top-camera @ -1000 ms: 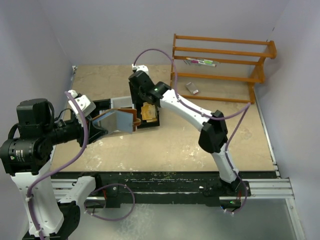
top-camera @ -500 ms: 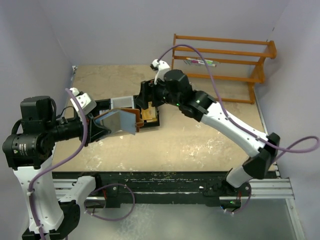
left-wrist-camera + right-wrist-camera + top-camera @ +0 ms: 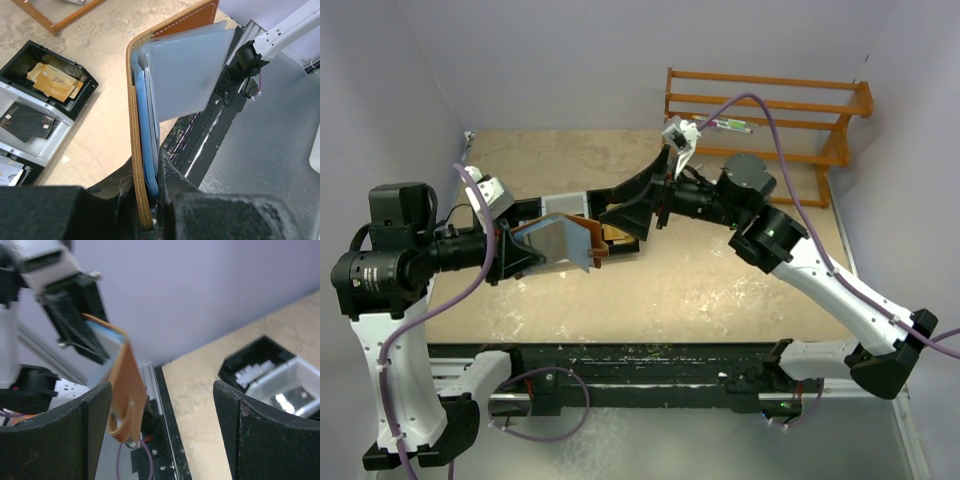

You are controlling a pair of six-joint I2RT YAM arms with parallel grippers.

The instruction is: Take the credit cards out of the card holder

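My left gripper [image 3: 515, 255] is shut on the card holder [image 3: 582, 240], a brown leather case held on edge above the table. In the left wrist view its brown spine [image 3: 133, 130] runs up from between my left gripper's [image 3: 150, 200] fingers. Blue lining and sleeves show inside it, and a pale blue-grey flap [image 3: 185, 70] stands open. My right gripper [image 3: 623, 203] is open and empty. It hangs just right of the holder and points at it. In the right wrist view the holder [image 3: 126, 385] hangs left of centre between my right gripper's [image 3: 161, 390] fingers, further off.
A black-and-white three-compartment tray [image 3: 548, 205] lies behind the holder. It holds orange-yellow pieces [image 3: 52, 80] and dark cards [image 3: 27, 120], and shows in the right wrist view [image 3: 270, 375]. An orange wooden rack [image 3: 765, 105] with pens [image 3: 725, 125] stands at the back right.
My right arm has swung up and right, off the tray, and its open gripper now faces the holder. My left gripper has tilted the holder slightly, still shut on it.
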